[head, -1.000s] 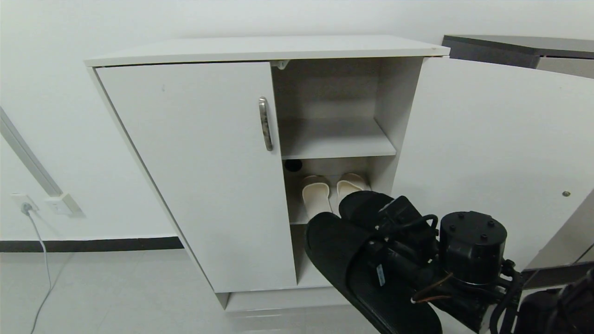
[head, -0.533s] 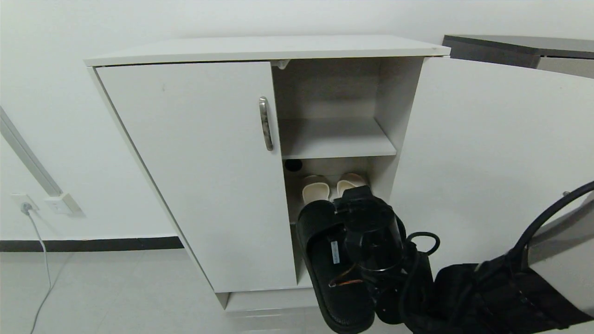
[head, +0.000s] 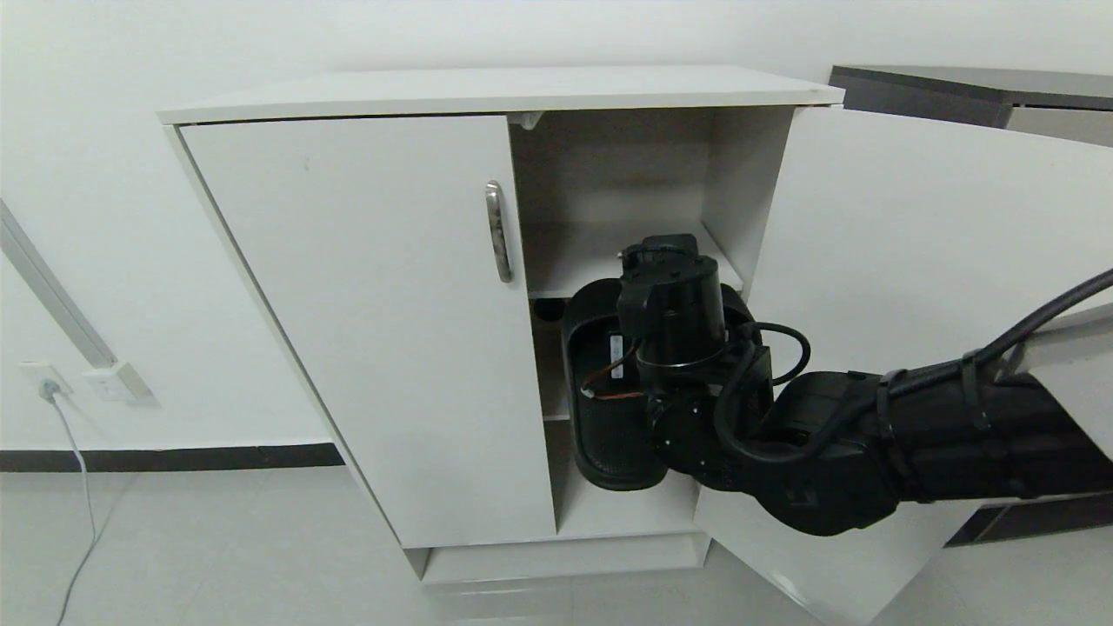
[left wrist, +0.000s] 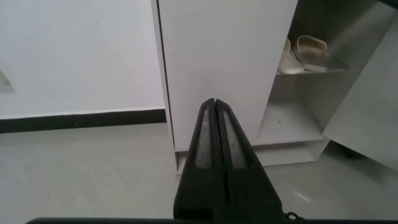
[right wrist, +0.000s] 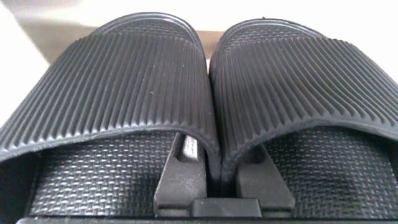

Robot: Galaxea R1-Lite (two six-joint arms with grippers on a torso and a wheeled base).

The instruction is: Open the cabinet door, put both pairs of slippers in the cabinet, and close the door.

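Observation:
The white cabinet (head: 348,330) has its left door shut and its right door (head: 913,261) swung wide open. My right gripper (right wrist: 211,171) is shut on a pair of black slippers (right wrist: 205,93), pinching their inner edges together under the straps. In the head view the black slippers (head: 600,435) hang soles-in in the cabinet opening at middle-shelf height, partly behind my right wrist (head: 674,304). A pair of white slippers (left wrist: 305,53) lies on the middle shelf. My left gripper (left wrist: 214,109) is shut and empty, low over the floor in front of the shut door.
The upper shelf (head: 626,261) and bottom shelf (head: 609,513) are bare. A metal handle (head: 496,232) sits on the shut door. A wall socket with a cable (head: 48,382) is at the left. Grey furniture (head: 974,91) stands behind the open door.
My right arm has lifted the black slippers from low in front of the cabinet up and forward into the opening. They now cover the white slippers in the head view.

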